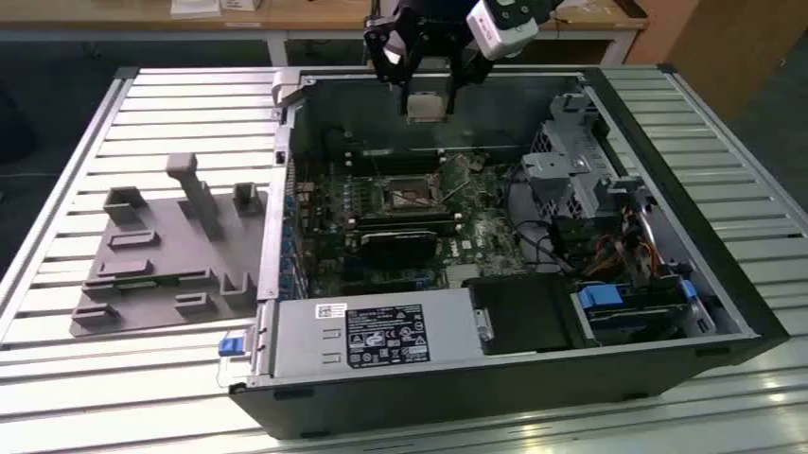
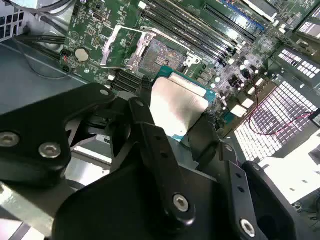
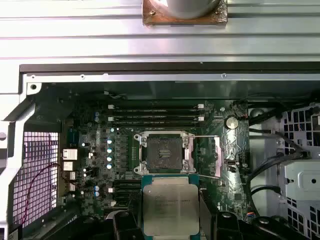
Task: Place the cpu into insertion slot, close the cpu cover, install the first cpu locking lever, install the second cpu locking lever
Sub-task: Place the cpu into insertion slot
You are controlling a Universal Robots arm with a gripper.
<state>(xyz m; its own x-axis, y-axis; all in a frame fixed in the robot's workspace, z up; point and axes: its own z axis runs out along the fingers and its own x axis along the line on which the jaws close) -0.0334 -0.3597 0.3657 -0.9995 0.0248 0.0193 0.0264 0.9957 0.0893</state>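
The case (image 1: pixel 505 402) lies on the worktop (image 1: pixel 76 161), with a jig (image 1: pixel 151 274) beside it at the exterior view's left. Inside, the slot (image 1: pixel 407 194) sits in the board (image 1: pixel 322 246), its cover (image 3: pixel 216 155) swung open beside it. The cpu (image 1: pixel 427 109), gripped by the pincer (image 1: pixel 429 97), hangs over the case, apart from the slot.

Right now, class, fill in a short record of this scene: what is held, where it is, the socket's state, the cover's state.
Held: chip, clamped between the fingers
Chip position: in the air over the open computer case, not in the socket
Socket: empty
Cover: swung open beside the socket
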